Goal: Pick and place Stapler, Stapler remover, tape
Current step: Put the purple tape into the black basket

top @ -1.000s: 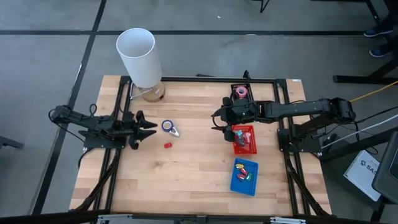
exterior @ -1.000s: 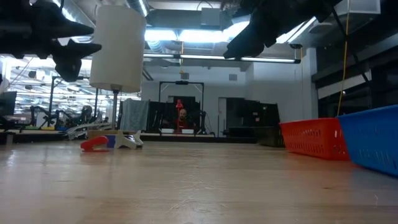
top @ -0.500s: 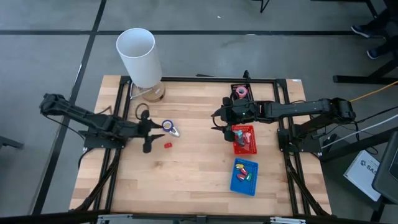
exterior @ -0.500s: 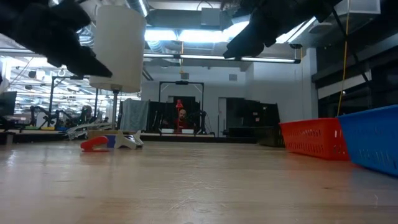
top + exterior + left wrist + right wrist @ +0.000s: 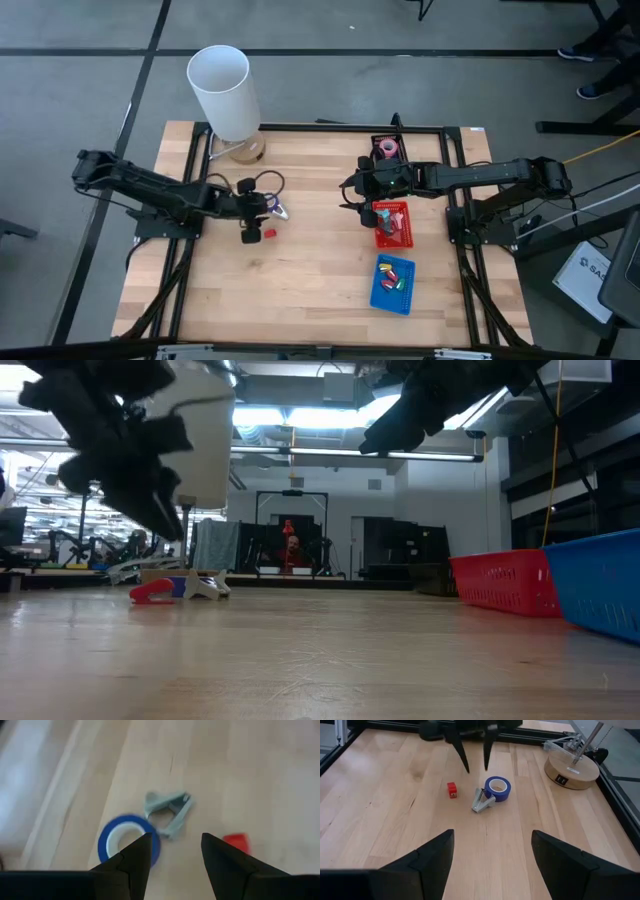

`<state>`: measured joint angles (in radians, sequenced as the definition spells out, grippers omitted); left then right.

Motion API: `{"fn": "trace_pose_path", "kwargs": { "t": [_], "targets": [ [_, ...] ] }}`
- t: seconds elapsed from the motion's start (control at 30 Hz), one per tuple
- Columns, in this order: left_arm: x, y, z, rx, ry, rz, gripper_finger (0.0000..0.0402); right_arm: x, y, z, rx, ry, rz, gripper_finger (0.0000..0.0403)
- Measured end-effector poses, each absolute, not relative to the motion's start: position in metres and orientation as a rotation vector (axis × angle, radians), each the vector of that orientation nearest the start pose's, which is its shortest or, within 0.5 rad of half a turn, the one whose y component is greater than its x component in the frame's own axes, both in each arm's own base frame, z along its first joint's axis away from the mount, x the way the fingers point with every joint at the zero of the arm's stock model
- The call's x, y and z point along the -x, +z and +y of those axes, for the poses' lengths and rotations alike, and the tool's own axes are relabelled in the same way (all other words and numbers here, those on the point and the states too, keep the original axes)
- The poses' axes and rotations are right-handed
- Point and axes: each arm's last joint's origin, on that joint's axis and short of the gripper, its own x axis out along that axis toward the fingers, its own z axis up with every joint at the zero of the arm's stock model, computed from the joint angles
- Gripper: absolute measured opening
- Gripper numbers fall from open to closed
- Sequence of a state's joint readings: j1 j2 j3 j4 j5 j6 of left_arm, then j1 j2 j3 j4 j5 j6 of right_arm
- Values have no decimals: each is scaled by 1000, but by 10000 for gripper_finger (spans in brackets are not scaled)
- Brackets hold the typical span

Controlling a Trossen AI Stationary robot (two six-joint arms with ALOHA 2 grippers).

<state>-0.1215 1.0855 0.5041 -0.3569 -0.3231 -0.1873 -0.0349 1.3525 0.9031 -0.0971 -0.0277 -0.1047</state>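
Note:
A blue tape roll [image 5: 268, 202] lies flat on the table left of centre, and a grey stapler remover [image 5: 283, 211] lies against its right side. A small red stapler [image 5: 269, 234] lies just nearer. All three also show in the left wrist view: the tape [image 5: 127, 840], the remover [image 5: 170, 810] and the stapler [image 5: 236, 842]. My left gripper [image 5: 250, 210] is open and empty. It hangs above the table just left of the tape, fingers pointing down [image 5: 477, 767]. My right gripper [image 5: 350, 195] is open and empty, held high beside the red basket [image 5: 392, 222].
A tall white cylinder [image 5: 222, 90] stands on a round wooden base at the far left. On the right stand a black basket with a pink tape roll [image 5: 387, 148], the red basket, and a blue basket [image 5: 392, 283] holding small coloured things. Bare wood lies between the arms.
My left gripper has gone toward the table's right edge, from the left side up to the blue tape and stapler remover. It has tipped its fingers downward and stayed open. The things on the table have not moved.

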Motion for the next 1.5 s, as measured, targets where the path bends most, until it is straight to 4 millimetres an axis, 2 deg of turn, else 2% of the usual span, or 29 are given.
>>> {"fn": "trace_pose_path", "kwargs": {
  "t": [0.17,0.47,0.77,0.87,0.97,1.17,1.37,1.5],
  "targets": [
    [-196,160,-7,-84,285,998,168,-292,258,-9,62,15,548,268],
    [-202,143,3,-148,290,1100,168,-292,258,-6,66,26,552,268],
    [-215,128,7,-227,246,1105,168,-292,258,-6,66,26,551,268],
    [-218,124,8,-197,219,1124,162,-292,258,-6,65,26,551,268],
    [-218,122,9,-98,195,1127,131,-292,258,-6,66,27,551,268],
    [-214,132,5,-10,159,1098,35,-292,258,-6,66,27,551,268],
    [-224,171,4,60,135,904,35,-294,259,-6,71,27,528,269],
    [-234,204,2,65,59,642,35,-300,259,-6,98,32,485,269]
  ]
}}
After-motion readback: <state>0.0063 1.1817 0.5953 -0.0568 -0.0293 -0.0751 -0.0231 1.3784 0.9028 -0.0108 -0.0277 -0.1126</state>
